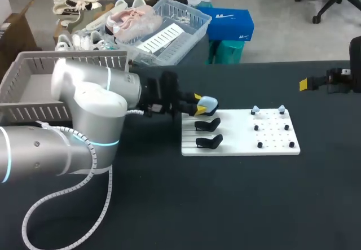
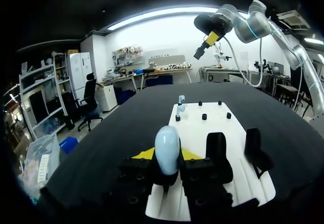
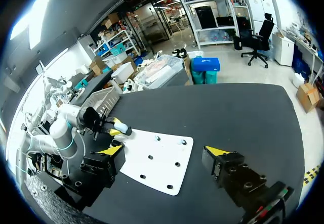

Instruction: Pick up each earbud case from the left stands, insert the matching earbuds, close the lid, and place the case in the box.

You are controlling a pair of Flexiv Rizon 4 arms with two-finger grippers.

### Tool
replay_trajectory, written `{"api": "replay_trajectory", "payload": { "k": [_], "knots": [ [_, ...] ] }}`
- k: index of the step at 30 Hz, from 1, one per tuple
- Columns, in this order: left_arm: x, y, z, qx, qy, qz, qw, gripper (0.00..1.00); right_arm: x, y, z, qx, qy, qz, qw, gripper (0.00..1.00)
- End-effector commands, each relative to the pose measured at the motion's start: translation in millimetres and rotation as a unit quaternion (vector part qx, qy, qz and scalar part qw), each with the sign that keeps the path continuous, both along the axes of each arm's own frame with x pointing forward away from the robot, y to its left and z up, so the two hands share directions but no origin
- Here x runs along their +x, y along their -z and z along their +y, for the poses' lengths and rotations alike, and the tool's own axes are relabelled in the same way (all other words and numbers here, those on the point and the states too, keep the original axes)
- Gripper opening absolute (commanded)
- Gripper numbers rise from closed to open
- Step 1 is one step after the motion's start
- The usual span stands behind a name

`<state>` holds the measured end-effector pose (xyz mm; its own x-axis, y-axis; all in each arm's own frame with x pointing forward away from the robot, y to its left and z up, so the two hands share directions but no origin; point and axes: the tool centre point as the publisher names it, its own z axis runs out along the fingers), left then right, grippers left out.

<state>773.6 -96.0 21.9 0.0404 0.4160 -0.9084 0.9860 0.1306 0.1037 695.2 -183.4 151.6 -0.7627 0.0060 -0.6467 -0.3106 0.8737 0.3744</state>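
Note:
A light blue earbud case [image 1: 207,104] sits at the far end of the white board [image 1: 242,143], over the farthest stand. My left gripper [image 1: 198,105] is shut on the case [image 2: 167,150], a yellow tip [image 2: 145,154] pressed against each side. Two black stands [image 1: 207,125] nearer to me are empty. Two pale blue earbuds [image 1: 255,110] sit on pegs at the board's far right edge. My right gripper [image 3: 164,152] hangs open, well off to the right of the board [image 3: 157,163], holding nothing.
A grey slatted basket [image 1: 34,86] stands at the table's back left, behind my left arm. Several small black pegs [image 1: 274,130] dot the right half of the board. Bare dark tabletop [image 1: 225,205] lies in front of the board.

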Motion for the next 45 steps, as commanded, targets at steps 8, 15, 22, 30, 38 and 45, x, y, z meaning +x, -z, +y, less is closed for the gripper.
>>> {"api": "replay_trajectory", "payload": {
  "k": [8,15,22,30,38,45],
  "knots": [
    [-7.8,-31.9,15.5,-0.038,0.003,0.008,0.999,0.00,1.6,1.2,-0.8,0.001,-0.002,0.000,1.000,1.00],
    [-27.7,-68.1,34.1,-0.075,0.013,0.022,0.997,0.00,1.6,1.2,-0.8,0.001,-0.002,0.000,1.000,1.00],
    [-53.7,-93.5,41.2,-0.114,0.004,0.031,0.993,0.00,1.6,1.2,-0.8,0.001,-0.002,0.000,1.000,1.00],
    [-81.3,-107.5,33.1,-0.146,0.011,0.025,0.989,0.00,1.6,1.2,-0.8,0.001,-0.002,0.000,1.000,1.00],
    [-101.6,-117.1,23.1,-0.165,0.033,0.013,0.986,0.00,1.6,1.2,-0.8,0.001,-0.002,0.000,1.000,1.00],
    [-113.6,-117.4,13.7,-0.176,0.038,0.005,0.984,0.00,1.6,1.2,-0.8,0.001,-0.002,0.000,1.000,1.00]
  ]
}}
